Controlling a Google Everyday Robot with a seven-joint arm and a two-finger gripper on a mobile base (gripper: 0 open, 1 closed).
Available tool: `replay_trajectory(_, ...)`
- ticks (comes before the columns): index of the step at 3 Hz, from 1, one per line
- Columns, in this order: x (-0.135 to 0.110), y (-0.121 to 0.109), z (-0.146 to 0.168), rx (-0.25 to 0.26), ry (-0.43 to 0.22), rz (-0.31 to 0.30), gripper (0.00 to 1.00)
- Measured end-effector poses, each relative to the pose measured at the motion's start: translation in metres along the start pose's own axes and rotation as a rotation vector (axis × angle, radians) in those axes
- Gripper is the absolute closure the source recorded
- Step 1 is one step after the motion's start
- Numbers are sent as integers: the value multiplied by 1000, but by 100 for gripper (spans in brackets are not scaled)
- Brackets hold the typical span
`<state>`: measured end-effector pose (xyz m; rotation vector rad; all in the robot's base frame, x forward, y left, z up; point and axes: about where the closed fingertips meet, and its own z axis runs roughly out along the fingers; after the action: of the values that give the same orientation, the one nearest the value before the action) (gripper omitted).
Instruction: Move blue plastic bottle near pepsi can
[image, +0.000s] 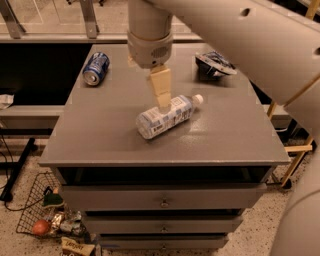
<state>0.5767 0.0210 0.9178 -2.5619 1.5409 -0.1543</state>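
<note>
Camera view shows the gripper (162, 102) hanging straight down from the arm over the grey cabinet top (225, 135). Its tip lines up with the middle of the bottle (169, 116). Whether it is open, closed or already pressing on the plastic, I cannot tell.

The bottle lies on its side directly beneath the gripper. Its cap (197, 99) points away to the right of the gripper and a little farther back, and its base lies nearer the front edge. The can (96, 68) also lies on its side, well apart from the gripper, off to its left and toward the back. A snack bag (215, 64) sits behind and to the right of the gripper, out of the way.

The step in hand looks like taking hold of the bottle, so little of the task seems done. To do it well, the grip should close across the bottle's width, not along its length, and at the labelled middle, where it should balance. A round, smooth bottle lying down may roll or squirt sideways if pinched off-centre, so the descent should be centred and the squeeze firm but gentle, as thin plastic gives. The carry then goes left and back. The bottle should be set down just beside the can without knocking it, since the can could roll off
</note>
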Motion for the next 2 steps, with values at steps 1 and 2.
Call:
replay_trajectory(1,-3,21,23,-75,38,10,0)
replay_trajectory(2,3,37,41,-134,42,40,0)
